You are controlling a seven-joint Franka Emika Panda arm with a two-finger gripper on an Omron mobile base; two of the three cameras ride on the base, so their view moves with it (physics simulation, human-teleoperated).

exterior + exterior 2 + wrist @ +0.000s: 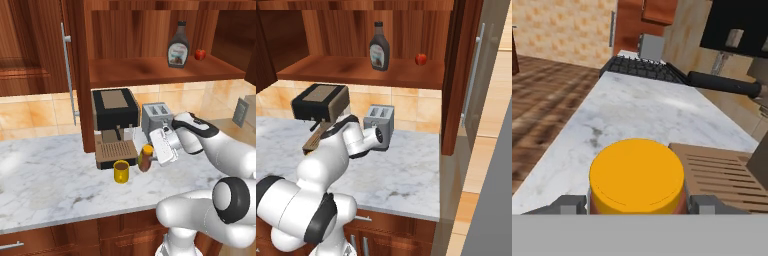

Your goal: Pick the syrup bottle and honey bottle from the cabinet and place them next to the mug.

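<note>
The honey bottle (pixel 146 157) is seen in the left base view standing on the counter (pixel 50 170), just beside the mug (pixel 120 171), at about 3 o'clock from it. The gripper (pixel 151 156) is seen right at the bottle, reaching in from 3 o'clock. In the hand view the bottle's orange top (pixel 637 176) is seen big and round between the two finger tips (pixel 568 205), one on each side. The jaws are set around the bottle, close to its sides, but whether they are pressed on it cannot be told.

The mug is yellow with something dark inside. It is placed in front of the coffee machine (pixel 115 125), at about 6 o'clock from it. The machine's brown tray (pixel 722 172) is seen in the hand view at 3 o'clock from the orange top. A toaster (pixel 156 119) is seen behind the gripper, at 3 o'clock from the coffee machine.

The syrup bottle (pixel 178 46) is seen up on the shelf of the cabinet (pixel 150 70), standing upright. A small red thing (pixel 200 54) is seen on the shelf too, near the syrup bottle, at 3 o'clock from it. The cabinet door (pixel 75 75) is open, and its long silver handle (pixel 70 75) is seen at 9 o'clock from the coffee machine.
</note>
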